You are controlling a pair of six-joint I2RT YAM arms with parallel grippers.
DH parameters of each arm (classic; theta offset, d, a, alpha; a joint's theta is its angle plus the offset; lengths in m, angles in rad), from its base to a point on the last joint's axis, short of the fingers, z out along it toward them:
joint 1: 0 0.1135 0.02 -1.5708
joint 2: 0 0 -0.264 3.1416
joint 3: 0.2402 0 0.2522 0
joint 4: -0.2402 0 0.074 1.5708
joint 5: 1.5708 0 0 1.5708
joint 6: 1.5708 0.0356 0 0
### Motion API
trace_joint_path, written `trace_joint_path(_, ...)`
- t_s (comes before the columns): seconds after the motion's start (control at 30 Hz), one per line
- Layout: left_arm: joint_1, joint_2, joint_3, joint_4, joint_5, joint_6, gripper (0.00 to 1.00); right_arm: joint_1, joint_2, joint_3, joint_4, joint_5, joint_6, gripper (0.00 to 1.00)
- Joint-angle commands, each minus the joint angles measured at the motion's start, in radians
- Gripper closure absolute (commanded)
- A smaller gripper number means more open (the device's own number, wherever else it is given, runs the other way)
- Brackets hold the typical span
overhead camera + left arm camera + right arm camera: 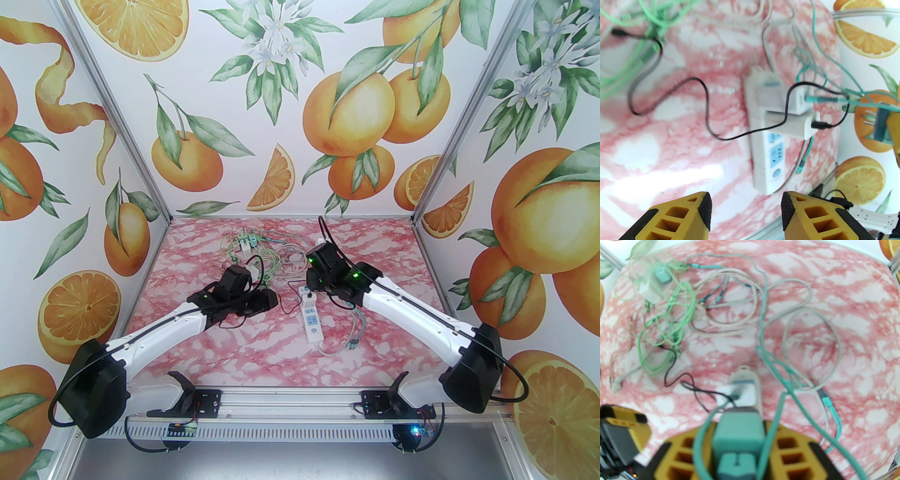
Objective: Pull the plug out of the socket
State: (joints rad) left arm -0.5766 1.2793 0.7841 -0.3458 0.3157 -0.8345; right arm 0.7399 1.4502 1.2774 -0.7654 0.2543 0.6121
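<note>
The white power strip lies mid-table, also seen in the left wrist view. Two white adapters sit plugged into its far end. My right gripper is shut on a teal plug. In the left wrist view that teal plug hangs in the air to the right of the strip, its metal prongs bare and clear of the sockets. My left gripper is open, well above the table left of the strip, with nothing between its fingers.
A tangle of green, white and grey cables with small adapters lies at the back of the table. A black cable runs from one white adapter across the table. Loose teal cable ends lie right of the strip. Walls enclose three sides.
</note>
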Motion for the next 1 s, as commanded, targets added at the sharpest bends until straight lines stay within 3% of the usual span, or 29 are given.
trace_joint_path(0.0,0.006,0.001,0.028,-0.046,0.009,0.037,0.45,0.0,-0.003,-0.013,0.006,-0.011,0.01,0.7)
trace_joint_path(0.7,0.007,-0.047,-0.06,-0.013,0.006,0.005,0.45,-0.036,-0.06,-0.361,-0.003,-0.036,0.021,0.69)
trace_joint_path(0.97,0.007,-0.055,-0.073,0.027,0.035,0.022,0.45,-0.037,-0.115,-0.379,0.015,-0.08,-0.018,0.68)
